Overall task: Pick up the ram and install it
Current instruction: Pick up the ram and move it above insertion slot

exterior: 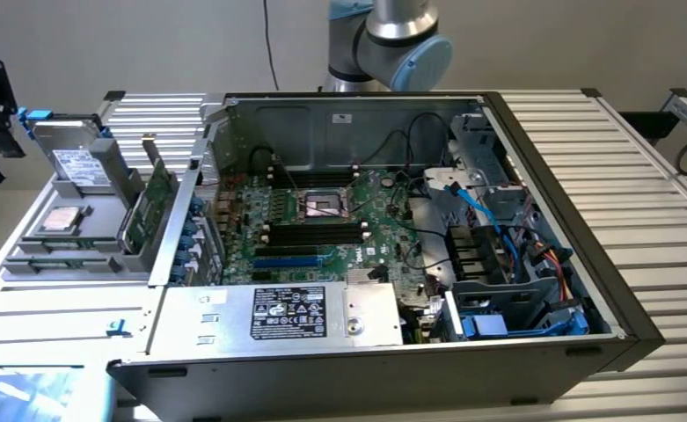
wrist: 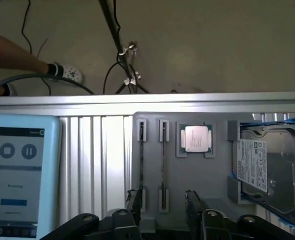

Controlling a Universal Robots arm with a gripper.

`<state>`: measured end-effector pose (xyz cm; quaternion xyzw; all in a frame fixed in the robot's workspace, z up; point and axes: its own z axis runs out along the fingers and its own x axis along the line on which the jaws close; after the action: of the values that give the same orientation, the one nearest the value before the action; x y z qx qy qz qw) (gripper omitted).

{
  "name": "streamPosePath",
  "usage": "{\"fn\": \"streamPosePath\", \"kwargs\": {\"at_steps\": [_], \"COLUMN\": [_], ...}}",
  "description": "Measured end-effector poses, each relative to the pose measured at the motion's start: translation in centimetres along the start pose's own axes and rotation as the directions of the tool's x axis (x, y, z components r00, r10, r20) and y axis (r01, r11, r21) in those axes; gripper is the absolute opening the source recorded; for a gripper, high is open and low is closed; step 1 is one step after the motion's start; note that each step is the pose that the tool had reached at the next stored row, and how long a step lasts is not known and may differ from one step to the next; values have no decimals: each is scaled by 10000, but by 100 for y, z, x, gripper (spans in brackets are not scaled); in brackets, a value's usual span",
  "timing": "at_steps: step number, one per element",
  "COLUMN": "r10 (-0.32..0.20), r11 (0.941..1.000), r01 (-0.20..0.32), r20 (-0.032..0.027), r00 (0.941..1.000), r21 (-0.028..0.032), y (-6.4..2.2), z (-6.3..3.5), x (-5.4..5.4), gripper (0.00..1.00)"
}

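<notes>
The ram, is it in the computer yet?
Nothing looks done. Two thin, dark ram sticks sit edge-on in the grey plastic tray. The open black hand hangs near it, holding nothing. The motherboard's long black slots look empty, so pick-up and install are left.

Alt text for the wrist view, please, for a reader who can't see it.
The open pincer hangs above a gray tray holding two thin ram sticks on edge, a processor chip and a hard drive. A tablet screen lies beside the tray on the ribbed metal table.
</notes>
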<state>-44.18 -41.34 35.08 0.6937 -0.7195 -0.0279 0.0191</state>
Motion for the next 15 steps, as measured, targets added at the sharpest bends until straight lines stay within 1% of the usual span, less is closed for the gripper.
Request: {"fn": "streamPosePath", "kwargs": {"at_steps": [4,8,15], "r10": [-65,-99,-113], "r11": [10000,10000,9999], "r01": [65,99,113], "r20": [-14,-19,-51], "r00": [10000,9999,9999], "r21": [12,10,14], "y": [42,38,27], "z": [48,119,232], "x": [2,4,12], "gripper": [49,49,49]}}
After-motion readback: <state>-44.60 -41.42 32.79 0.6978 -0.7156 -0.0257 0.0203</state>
